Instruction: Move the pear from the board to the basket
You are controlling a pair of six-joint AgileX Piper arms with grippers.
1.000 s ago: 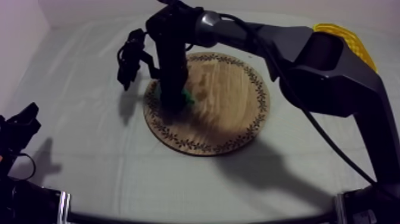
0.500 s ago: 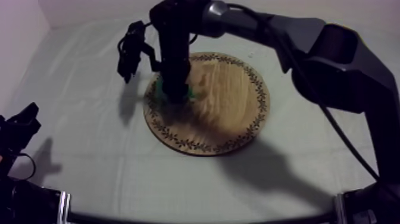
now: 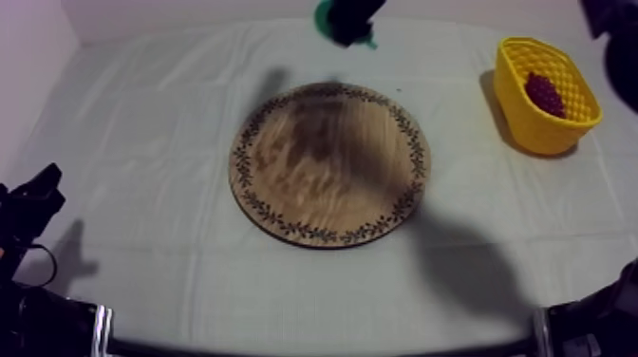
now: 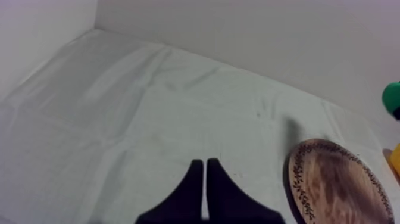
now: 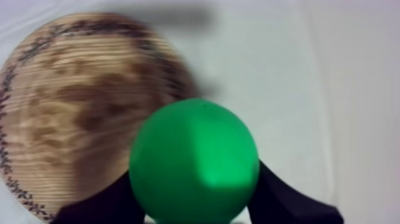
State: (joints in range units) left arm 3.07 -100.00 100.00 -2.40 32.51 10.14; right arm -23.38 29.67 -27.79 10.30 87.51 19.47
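Bulging in the right pincer [image 5: 194, 179], a smooth, round, bright-green pear [image 5: 194, 152].

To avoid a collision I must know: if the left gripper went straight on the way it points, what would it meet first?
Likely only bare cloth, then the back wall; the left gripper, jaws shut, points past the wooden board.

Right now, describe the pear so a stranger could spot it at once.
Find the round wooden board with the patterned rim at mid-table. Past its far edge, the black right claw holds a smooth green toy pear aloft, the only green thing here.
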